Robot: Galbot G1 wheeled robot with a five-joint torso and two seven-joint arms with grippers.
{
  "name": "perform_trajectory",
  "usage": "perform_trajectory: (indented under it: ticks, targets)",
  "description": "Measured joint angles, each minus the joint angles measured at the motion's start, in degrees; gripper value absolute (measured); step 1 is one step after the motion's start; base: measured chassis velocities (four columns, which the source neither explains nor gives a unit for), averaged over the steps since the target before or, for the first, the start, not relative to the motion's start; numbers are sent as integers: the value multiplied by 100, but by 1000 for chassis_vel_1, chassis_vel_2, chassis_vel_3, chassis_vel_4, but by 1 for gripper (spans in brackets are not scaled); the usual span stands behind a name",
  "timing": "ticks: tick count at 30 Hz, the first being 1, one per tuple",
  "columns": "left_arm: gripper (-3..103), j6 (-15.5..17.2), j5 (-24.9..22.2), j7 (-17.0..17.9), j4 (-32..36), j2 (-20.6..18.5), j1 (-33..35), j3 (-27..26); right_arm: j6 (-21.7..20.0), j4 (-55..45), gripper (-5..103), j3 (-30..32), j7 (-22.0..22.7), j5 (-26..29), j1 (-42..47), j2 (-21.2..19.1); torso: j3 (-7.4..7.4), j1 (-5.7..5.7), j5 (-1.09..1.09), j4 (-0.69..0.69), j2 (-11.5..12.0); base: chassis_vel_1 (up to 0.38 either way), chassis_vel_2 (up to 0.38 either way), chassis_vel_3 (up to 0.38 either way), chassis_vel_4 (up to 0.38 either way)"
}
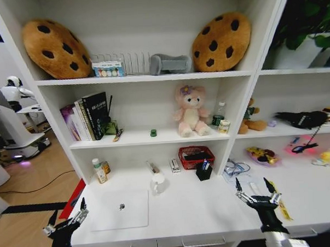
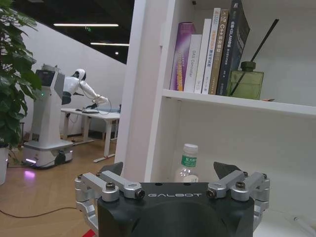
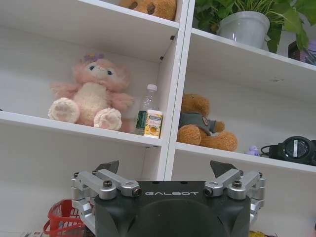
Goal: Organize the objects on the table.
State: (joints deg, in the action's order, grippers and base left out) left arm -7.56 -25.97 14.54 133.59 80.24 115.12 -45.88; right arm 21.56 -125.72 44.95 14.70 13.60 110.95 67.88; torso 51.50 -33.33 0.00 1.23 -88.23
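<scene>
Two black-and-silver grippers hover nearest the camera, at the front edge of the long white table (image 1: 212, 209). From the left: the left gripper (image 1: 65, 218), at about 7 o'clock in the head view, hangs off the table's left corner with fingers spread wide and nothing held. Just to its 2 o'clock, the flat silver laptop (image 1: 120, 209) lies closed on the tabletop, its long axis running left to right, so the left arm is the nearer one to it. Further back stand a white mug (image 1: 157, 183), a red wire basket (image 1: 196, 156) and a small black pen holder (image 1: 204, 171). The right gripper (image 1: 258, 194), at about 5 o'clock, is equally wide open and empty; a thin yellow ruler (image 1: 278, 201) lies just beside it at 3 o'clock, its long axis running front to back.
</scene>
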Motion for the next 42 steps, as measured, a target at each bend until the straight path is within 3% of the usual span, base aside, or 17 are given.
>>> perform_trajectory:
  ticks: [42]
  targets:
    - [100, 0, 0, 0, 0, 0, 0, 0, 0, 0, 100, 0, 0, 0, -1, 0, 1, -1, 0, 0, 1, 115, -113, -113, 116]
